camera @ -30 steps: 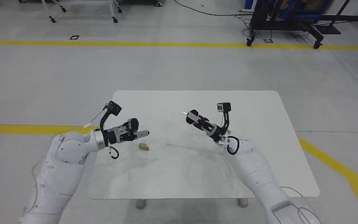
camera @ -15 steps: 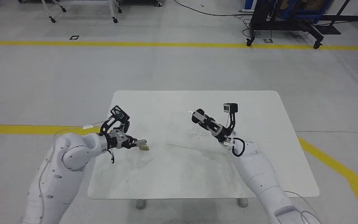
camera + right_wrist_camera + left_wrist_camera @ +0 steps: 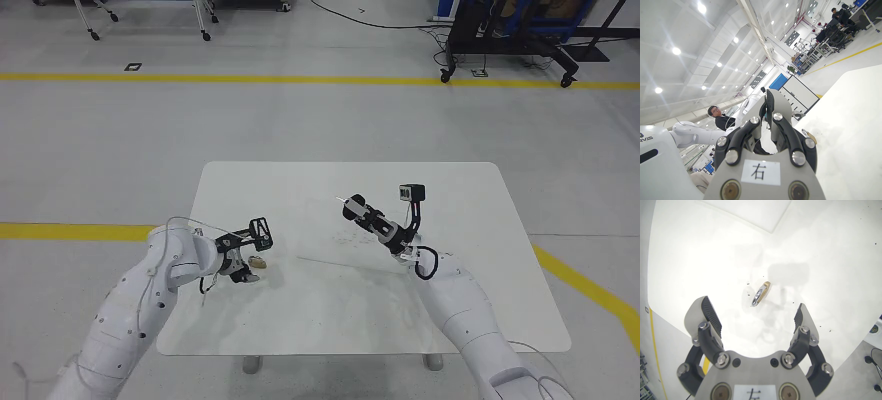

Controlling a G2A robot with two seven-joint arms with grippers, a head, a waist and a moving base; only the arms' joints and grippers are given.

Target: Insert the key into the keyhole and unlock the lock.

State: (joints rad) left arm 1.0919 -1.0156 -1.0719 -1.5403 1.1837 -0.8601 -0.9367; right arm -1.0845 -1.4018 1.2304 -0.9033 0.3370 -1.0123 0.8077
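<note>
Nearest to us, the left gripper hangs just above the padlock with its fingers spread wide. The padlock lies in the left half of the white table, closer to the left edge than to the middle, and we see both its brass body and its steel loop. Small dark specks dot the tabletop around it. Further in, above the table's middle, the right gripper is clamped on the key, whose thin pale tip points toward the far left corner. Beyond the far edge, a yellow line crosses the grey floor, and a dark wheeled cart stands at the back.
</note>
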